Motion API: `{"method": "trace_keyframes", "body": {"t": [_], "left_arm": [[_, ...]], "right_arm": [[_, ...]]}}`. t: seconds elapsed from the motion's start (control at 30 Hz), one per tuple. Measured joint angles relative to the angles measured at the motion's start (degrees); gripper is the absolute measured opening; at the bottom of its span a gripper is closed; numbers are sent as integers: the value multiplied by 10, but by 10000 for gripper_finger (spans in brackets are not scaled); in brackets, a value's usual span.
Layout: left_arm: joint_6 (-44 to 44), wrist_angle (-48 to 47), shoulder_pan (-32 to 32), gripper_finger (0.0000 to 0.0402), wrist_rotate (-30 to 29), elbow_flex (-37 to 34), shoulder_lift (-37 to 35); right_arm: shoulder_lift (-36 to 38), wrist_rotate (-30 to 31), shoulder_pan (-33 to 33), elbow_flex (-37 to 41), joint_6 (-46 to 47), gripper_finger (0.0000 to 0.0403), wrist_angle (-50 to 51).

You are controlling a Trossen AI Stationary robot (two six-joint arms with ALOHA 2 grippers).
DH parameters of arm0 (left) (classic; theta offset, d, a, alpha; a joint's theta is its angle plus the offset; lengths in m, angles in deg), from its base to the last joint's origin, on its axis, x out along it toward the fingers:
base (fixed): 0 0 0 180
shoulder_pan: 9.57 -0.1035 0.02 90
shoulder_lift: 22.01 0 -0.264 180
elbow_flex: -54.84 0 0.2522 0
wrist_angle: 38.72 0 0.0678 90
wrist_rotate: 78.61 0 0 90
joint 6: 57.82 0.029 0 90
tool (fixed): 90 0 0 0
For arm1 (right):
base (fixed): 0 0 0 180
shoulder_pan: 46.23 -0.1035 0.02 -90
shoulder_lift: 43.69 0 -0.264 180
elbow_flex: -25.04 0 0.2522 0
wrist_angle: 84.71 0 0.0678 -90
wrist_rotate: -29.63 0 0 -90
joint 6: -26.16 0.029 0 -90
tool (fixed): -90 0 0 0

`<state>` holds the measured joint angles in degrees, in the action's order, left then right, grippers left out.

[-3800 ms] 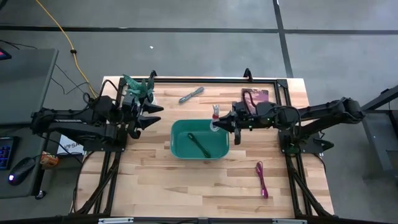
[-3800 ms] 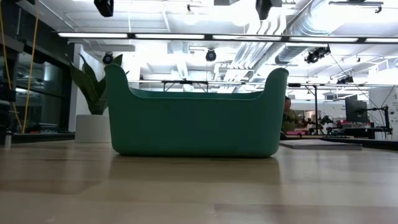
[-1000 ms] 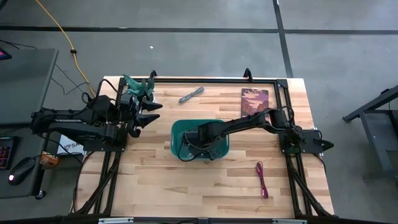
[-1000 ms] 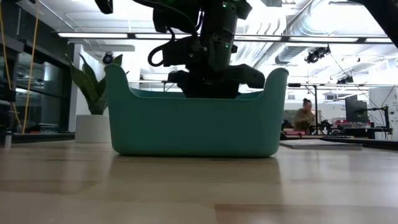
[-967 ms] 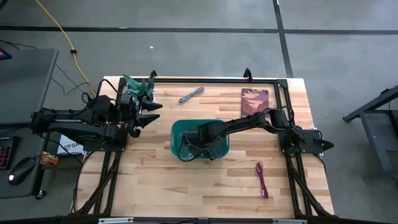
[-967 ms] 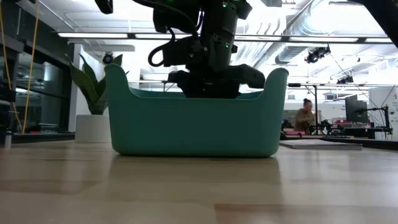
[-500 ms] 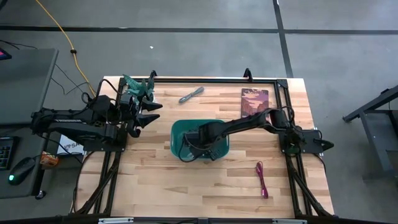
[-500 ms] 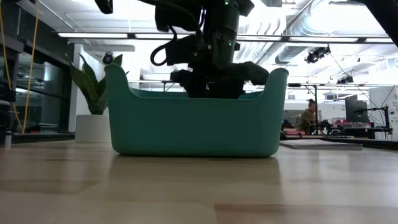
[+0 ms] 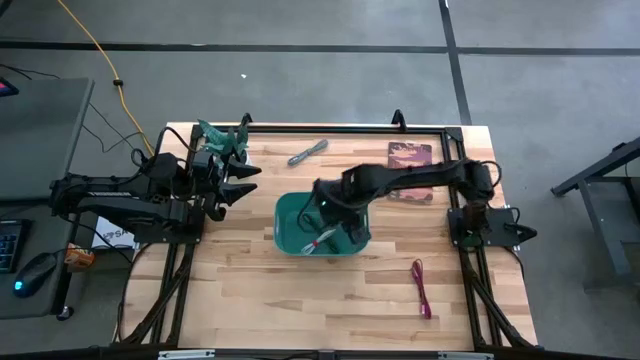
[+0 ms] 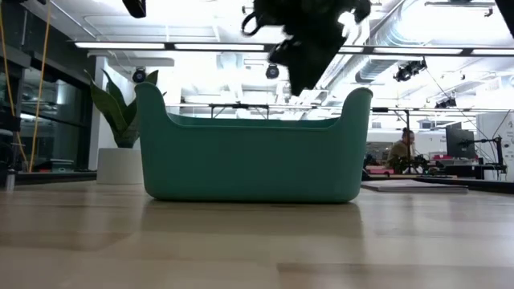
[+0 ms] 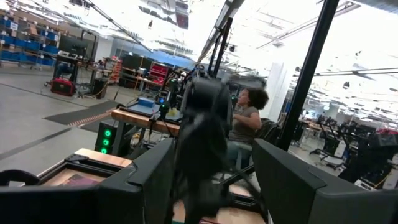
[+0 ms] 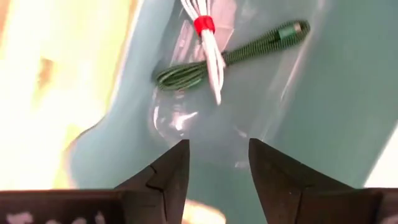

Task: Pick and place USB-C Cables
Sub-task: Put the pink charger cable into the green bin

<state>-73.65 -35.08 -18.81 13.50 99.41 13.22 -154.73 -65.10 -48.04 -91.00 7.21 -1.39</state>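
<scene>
A teal bin (image 9: pixel 290 225) stands mid-table. On its floor lie a dark green USB-C cable (image 12: pixel 239 53) and, across it, a white cable with a red band (image 12: pixel 205 28), which also shows from above (image 9: pixel 322 241). My right gripper (image 12: pixel 217 168) hangs open above the bin's right part, touching nothing. A grey cable (image 9: pixel 308 152) lies on the table near the far edge. A magenta cable (image 9: pixel 421 288) lies at the near right. My left gripper (image 9: pixel 245 182) waits open at the table's left side.
A dark red book (image 9: pixel 410 158) lies at the far right, partly under my right arm. A green plant-like thing (image 9: pixel 225 138) sits at the far left corner. Bare wood shows in front of the bin (image 10: pixel 253 160) and to both sides of it.
My right gripper has risen out of the bin and drawn back a little toward the table's right edge, now well above the rim. The white cable with the red band stays behind on the bin's floor, across the green one.
</scene>
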Motion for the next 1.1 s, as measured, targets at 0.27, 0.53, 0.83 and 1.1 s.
{"method": "trace_keyframes", "body": {"t": [0.27,0.53,0.83,1.1], "left_arm": [[0,0,0,197,-2,0,0],[0,0,0,197,-2,0,0],[0,0,0,197,-11,0,0],[0,0,0,197,-16,0,0]], "right_arm": [[90,-15,30,0,23,154,65],[178,-18,65,0,73,154,65],[283,4,71,0,116,154,64],[350,32,70,3,141,154,43]]}}
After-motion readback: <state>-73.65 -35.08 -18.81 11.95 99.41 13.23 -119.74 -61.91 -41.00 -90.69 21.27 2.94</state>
